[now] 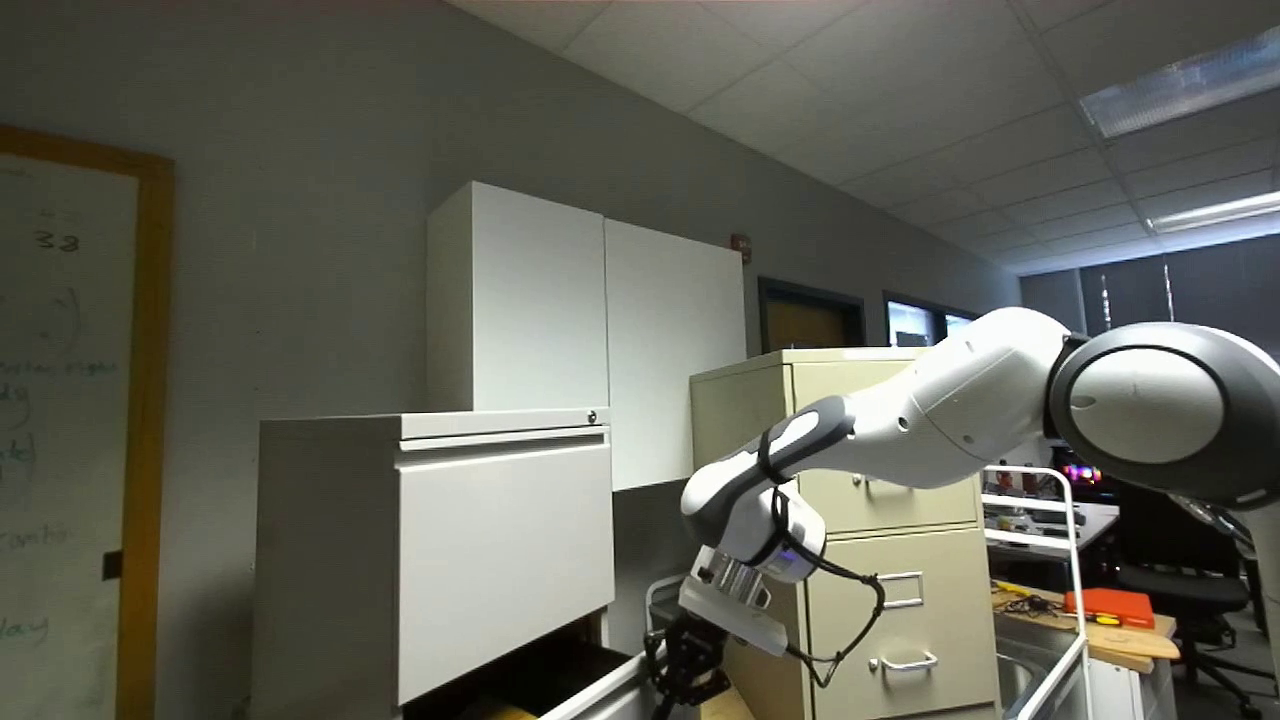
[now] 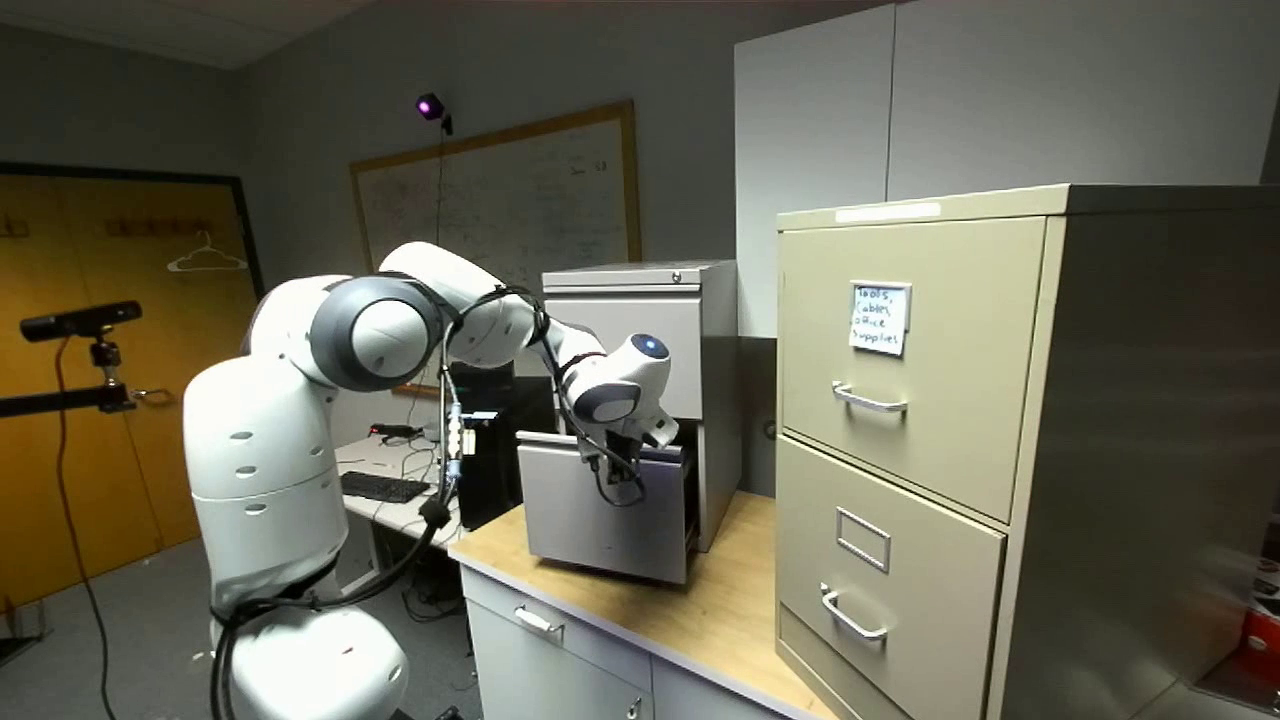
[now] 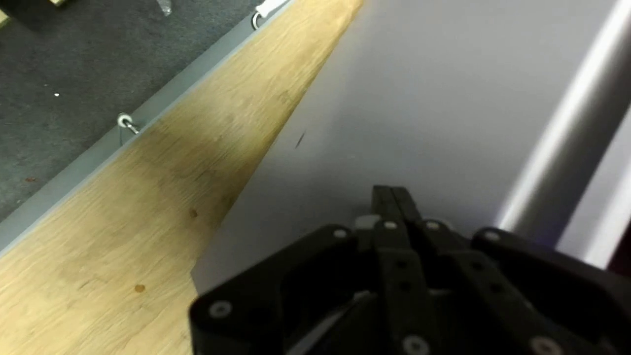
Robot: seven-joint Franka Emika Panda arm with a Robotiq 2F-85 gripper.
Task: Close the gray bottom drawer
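- Can see the gray bottom drawer (image 2: 590, 520) pulled out of the broad gray cabinet (image 2: 722, 400), low above the wooden tabletop (image 2: 735, 590).
- In an exterior view, can make out its pale rim (image 1: 605, 688) slanting up toward the white arm (image 1: 940, 420), beside the drawer's dark inside.
- Has the fingers (image 3: 383, 203) pressed together, tip against tip, in the wrist view.
- Points them at the drawer's gray front, near the shiny lip (image 3: 559, 118); cannot tell contact from a slight gap.
- Has that arm bent, wrist (image 2: 620, 380) at the drawer's top edge, in both exterior views.
- Directly above, can see the upper gray drawer (image 1: 505, 560) sitting flush in the same cabinet.
- Apart from that cabinet, across a strip of tabletop, can see a beige file cabinet (image 2: 980, 380) with two handled drawers, both shut.
- Can read "Tools, Cables, office supplies" on the handwritten card (image 2: 879, 320) of its upper drawer.
- On the wall (image 1: 330, 250) behind, can see white cupboards (image 1: 540, 310) and a wood-framed whiteboard (image 2: 520, 190) with faint writing.
- Below the tabletop, can see a pale base cabinet (image 2: 570, 680).
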